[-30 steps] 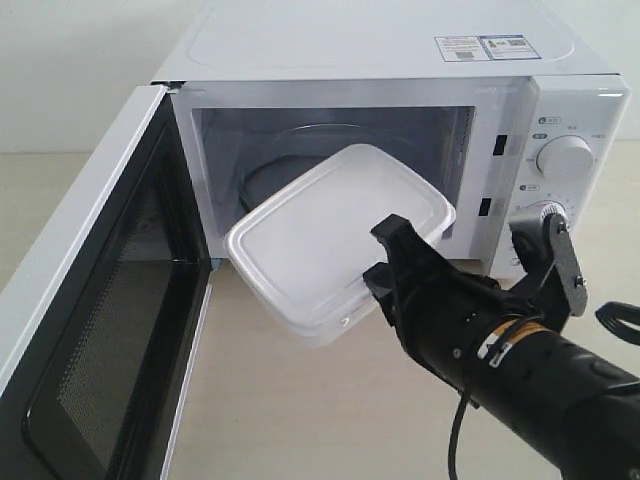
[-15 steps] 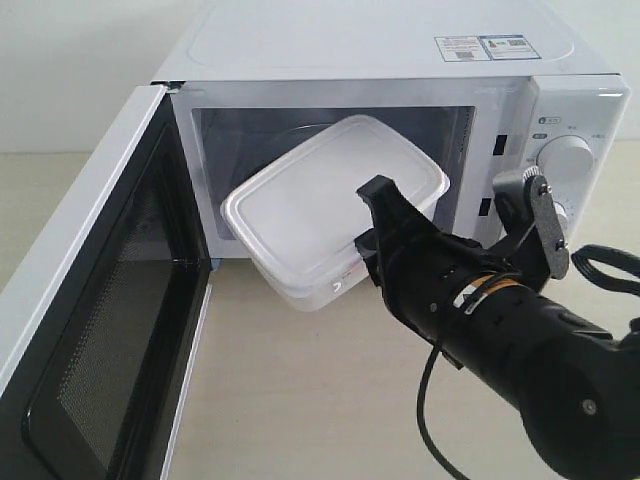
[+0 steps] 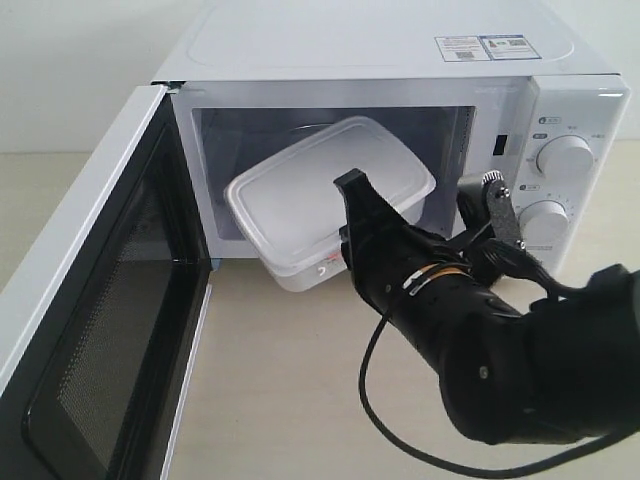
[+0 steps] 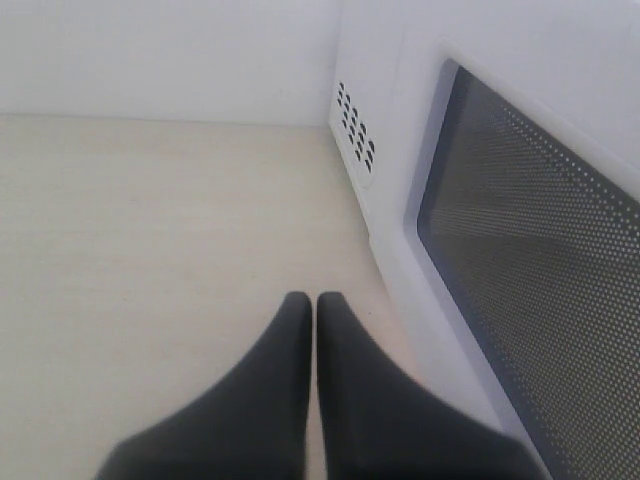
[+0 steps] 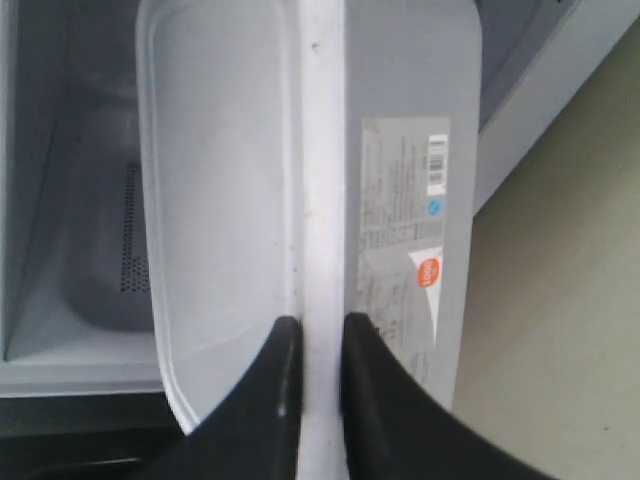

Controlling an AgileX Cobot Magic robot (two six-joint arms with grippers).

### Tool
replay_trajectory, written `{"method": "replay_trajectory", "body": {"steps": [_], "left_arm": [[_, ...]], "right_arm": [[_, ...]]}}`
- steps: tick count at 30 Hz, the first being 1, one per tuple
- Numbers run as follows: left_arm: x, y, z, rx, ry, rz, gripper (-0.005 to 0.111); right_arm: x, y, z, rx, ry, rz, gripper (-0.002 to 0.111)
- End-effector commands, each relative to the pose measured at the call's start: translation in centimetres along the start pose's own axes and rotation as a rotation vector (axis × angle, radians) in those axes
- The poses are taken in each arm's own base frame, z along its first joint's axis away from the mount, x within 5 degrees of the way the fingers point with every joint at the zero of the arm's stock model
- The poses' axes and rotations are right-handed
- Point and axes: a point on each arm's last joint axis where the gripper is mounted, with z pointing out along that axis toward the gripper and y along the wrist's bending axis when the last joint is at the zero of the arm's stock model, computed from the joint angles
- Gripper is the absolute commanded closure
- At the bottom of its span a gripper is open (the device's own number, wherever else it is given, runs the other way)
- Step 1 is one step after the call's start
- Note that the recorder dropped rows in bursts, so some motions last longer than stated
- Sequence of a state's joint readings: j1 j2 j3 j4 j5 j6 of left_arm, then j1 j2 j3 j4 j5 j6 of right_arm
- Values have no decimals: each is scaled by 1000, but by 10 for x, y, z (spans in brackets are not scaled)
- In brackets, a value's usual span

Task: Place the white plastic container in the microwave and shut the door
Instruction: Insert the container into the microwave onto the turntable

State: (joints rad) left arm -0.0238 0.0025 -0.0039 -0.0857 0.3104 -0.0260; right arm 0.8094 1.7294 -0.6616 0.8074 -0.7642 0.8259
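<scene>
The white plastic container point(image 3: 320, 190) hangs tilted, its far half inside the cavity of the microwave point(image 3: 380, 50). My right gripper point(image 3: 350, 235) is shut on its near rim, one finger on the lid and one on the labelled side wall. In the right wrist view the container point(image 5: 400, 130) fills the middle of the frame, with the right gripper point(image 5: 320, 335) pinching the lid's edge. The door point(image 3: 90, 300) stands wide open on the left. My left gripper point(image 4: 314, 305) is shut and empty above the tabletop, beside the door's outer face point(image 4: 540, 260).
Two round knobs point(image 3: 565, 158) sit on the microwave's panel at the right. The beige tabletop point(image 3: 290, 400) runs in front of the microwave. A black cable point(image 3: 400, 420) loops under the right arm.
The right arm has pushed forward and left, carrying the container from in front of the opening partway into the cavity. The grip is unchanged.
</scene>
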Motion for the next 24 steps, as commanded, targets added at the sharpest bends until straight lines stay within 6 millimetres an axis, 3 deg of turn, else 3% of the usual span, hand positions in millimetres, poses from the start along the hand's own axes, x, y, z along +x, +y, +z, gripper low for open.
{"method": "replay_trajectory", "body": {"steps": [1, 13, 24], "left_arm": [[1, 0, 0, -1, -3, -15, 103], [1, 0, 0, -1, -3, -15, 103], [1, 0, 0, -1, -3, -15, 103]], "right_arm": [[-2, 9, 14, -50, -63, 28, 108], [-7, 9, 52, -48, -129, 76, 108], [-12, 23, 69, -58, -114, 101, 108]]}}
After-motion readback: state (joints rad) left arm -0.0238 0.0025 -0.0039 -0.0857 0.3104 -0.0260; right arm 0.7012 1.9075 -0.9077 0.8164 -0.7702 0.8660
